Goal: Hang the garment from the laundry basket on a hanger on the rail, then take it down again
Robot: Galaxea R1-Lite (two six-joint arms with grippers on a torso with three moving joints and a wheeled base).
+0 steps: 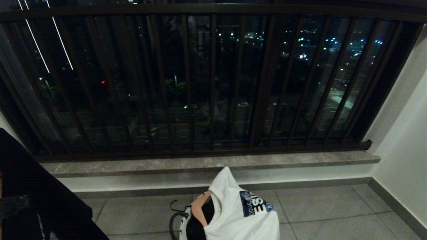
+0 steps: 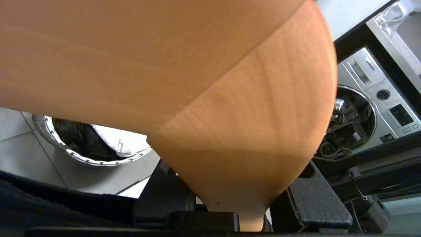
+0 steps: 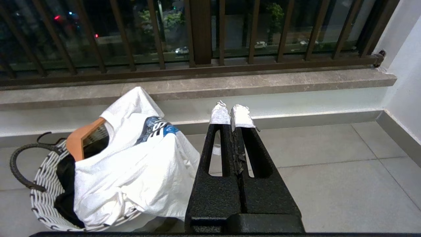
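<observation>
Window-guard bars stand behind laundry basket.

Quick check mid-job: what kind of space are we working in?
Probably a high-rise flat's laundry balcony: dark window-guard bars over night city lights, a tiled floor, and a washing machine.

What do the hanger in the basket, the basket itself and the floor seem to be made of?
The hanger looks like smooth orange-brown wood with a dark metal hook. The laundry basket seems woven from pale plastic or wicker strips, judging by its ribbed rim, with a black loop handle. The floor appears to be matte grey ceramic tile with visible joints.
</observation>
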